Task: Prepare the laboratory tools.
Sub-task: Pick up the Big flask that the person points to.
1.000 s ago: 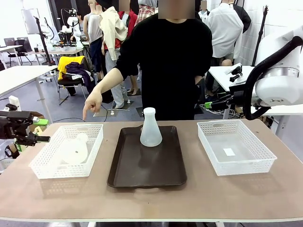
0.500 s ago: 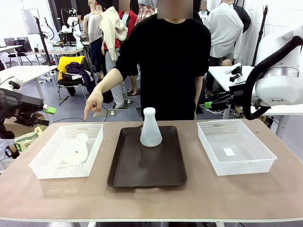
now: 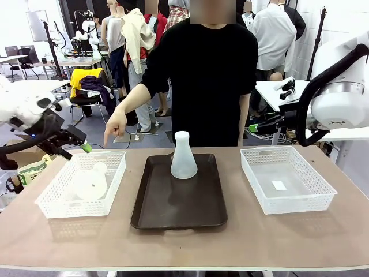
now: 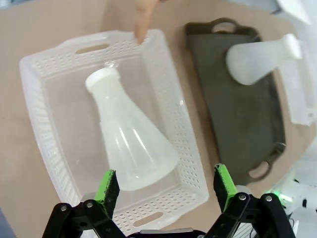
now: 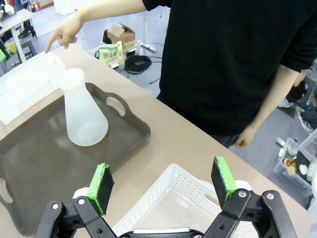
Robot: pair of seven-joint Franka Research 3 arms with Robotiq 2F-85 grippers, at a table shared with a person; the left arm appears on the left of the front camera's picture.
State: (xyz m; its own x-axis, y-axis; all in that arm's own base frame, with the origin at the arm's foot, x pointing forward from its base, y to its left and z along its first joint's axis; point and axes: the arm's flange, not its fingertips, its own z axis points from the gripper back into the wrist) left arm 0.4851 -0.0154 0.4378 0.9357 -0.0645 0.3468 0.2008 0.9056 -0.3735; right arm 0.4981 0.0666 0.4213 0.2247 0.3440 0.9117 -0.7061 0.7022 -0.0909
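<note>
The left gripper (image 3: 81, 144) has swung in from the table's left edge within the last second and now hovers over the white mesh plastic basket (image 3: 52, 210) at nine o'clock of the dark brown rectangular tray (image 3: 179, 214); its jaws gape fully, holding nothing; below them a translucent frosted-white conical flask (image 4: 131, 148) lies on its side in that basket, neck toward eleven o'clock in the wrist view, beneath the person's pointing hand (image 3: 114, 126); likely the next pick. The second frosted flask (image 3: 183, 158) stands upright at the tray's twelve o'clock end; the right gripper (image 5: 161, 186), wide open and empty, waits above the other white basket (image 3: 300, 206) at three o'clock.
</note>
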